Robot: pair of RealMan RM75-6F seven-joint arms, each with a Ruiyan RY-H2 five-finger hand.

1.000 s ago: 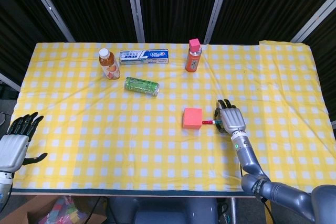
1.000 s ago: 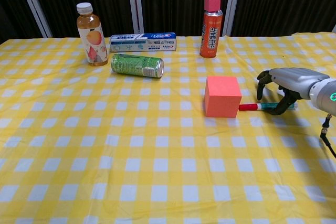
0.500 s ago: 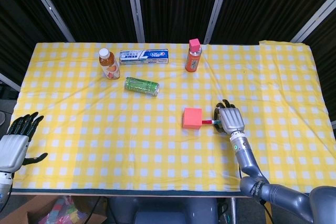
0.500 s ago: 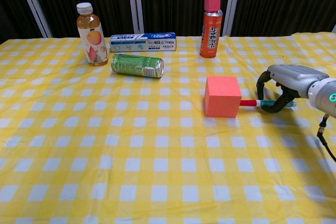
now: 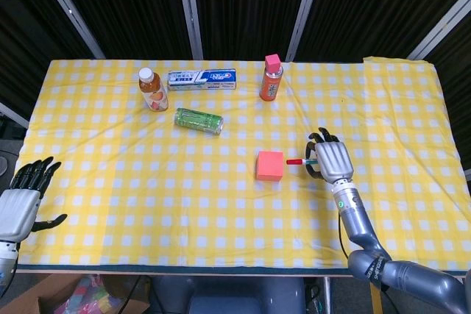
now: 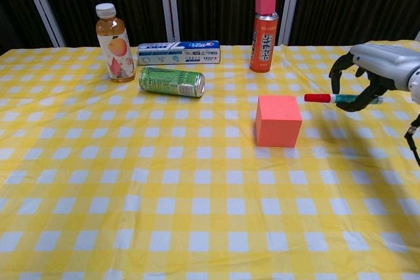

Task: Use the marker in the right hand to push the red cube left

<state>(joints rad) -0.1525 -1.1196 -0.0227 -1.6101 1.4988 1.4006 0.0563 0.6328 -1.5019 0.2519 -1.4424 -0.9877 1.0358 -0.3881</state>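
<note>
The red cube point(image 5: 269, 165) point(image 6: 278, 120) sits on the yellow checked cloth, right of the table's middle. My right hand point(image 5: 329, 162) point(image 6: 371, 73) grips a marker point(image 5: 301, 160) point(image 6: 331, 98) with a red cap pointing left at the cube. In the chest view the marker hangs above the cloth, its tip a short way right of the cube and higher than its top edge, not touching it. My left hand point(image 5: 23, 200) is open off the table's left front corner, holding nothing.
At the back stand a tea bottle point(image 5: 152, 90) point(image 6: 113, 42), a toothpaste box point(image 5: 202, 79) point(image 6: 178, 52) and an orange spray can point(image 5: 271, 78) point(image 6: 264, 24). A green can point(image 5: 198, 120) point(image 6: 172, 82) lies on its side left of and behind the cube.
My right hand has lifted and drawn back to the right, taking the marker tip off the cube's right face. The cube sits where it was a second ago.
</note>
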